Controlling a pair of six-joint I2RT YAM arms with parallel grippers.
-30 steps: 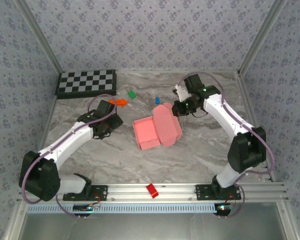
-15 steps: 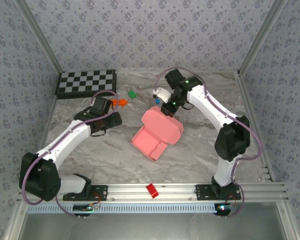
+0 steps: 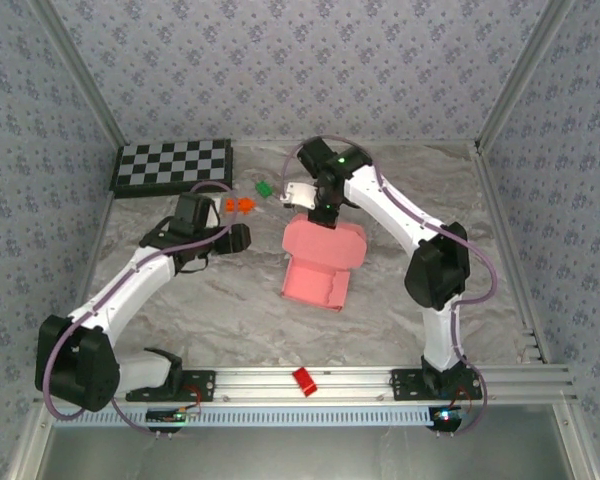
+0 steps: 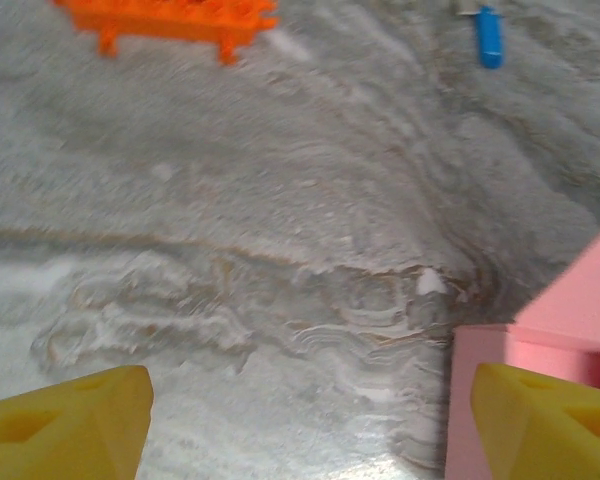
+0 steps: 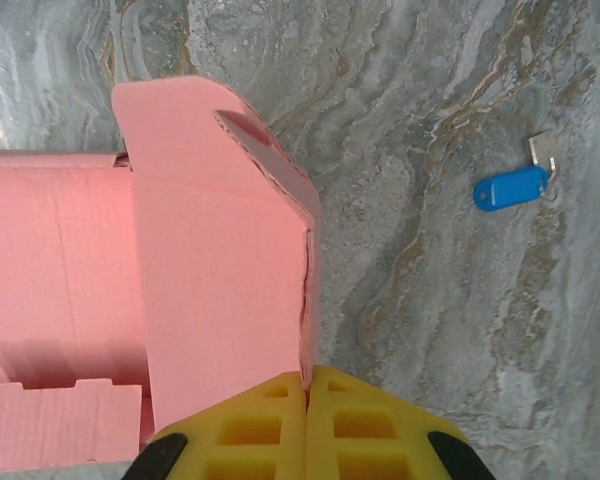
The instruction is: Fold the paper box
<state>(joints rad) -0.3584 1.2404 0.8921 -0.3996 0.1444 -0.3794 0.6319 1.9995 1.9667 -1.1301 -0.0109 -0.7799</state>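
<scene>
The paper box (image 3: 318, 264) is a salmon-pink card, partly folded, lying mid-table with one panel raised along its far side. My right gripper (image 3: 316, 213) stands over that far edge. In the right wrist view its yellow fingers (image 5: 270, 425) are pressed together on the thin edge of the raised pink panel (image 5: 220, 250). My left gripper (image 3: 236, 238) hovers just left of the box, apart from it. Its yellow fingertips (image 4: 70, 420) are spread wide over bare marble, with nothing between them. A corner of the box (image 4: 580, 310) lies beside its right fingertip.
A checkerboard (image 3: 173, 166) lies at the back left. Small orange (image 3: 240, 205) and green (image 3: 265, 187) bits sit behind the left gripper. A blue tag (image 5: 510, 187) lies behind the box. A red piece (image 3: 304, 380) rests on the front rail.
My right arm has swung left with the box's edge in its fingers, turning the box so that its open tray points toward the front. My left gripper has shifted a little right toward it.
</scene>
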